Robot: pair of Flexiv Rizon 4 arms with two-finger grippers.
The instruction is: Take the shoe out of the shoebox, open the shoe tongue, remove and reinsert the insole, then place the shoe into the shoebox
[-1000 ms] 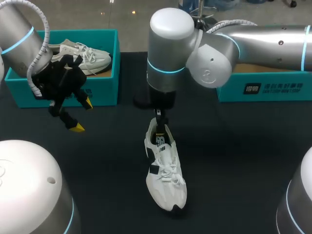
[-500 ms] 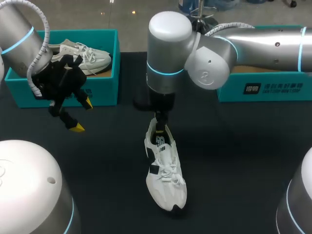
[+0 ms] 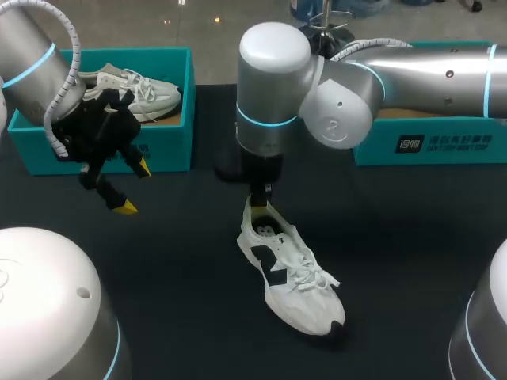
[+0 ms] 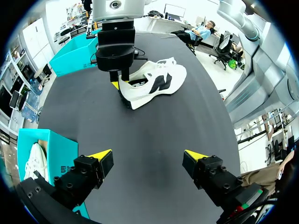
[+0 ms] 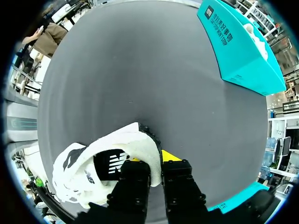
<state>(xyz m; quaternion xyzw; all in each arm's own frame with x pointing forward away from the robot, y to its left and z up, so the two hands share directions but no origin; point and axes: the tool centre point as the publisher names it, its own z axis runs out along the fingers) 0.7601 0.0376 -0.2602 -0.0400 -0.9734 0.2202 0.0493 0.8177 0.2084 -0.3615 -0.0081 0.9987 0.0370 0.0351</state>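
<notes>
Two fingers of the right claw [image 3: 260, 204] pinch the heel collar of the white shoe [image 3: 295, 279], one inside and one outside. I judge the shoe is being lifted to go into the empty shoebox, so keep that pinch firm, raise the shoe off the table [image 3: 412, 253] and carry it to that box. Seen from the head view, the shoe runs from this claw toward 5 o'clock, toe farthest. The left claw [image 3: 131, 188], fingers apart and empty, hangs at 9 o'clock, near the shoebox [image 3: 103, 154] at 10 o'clock.
</notes>
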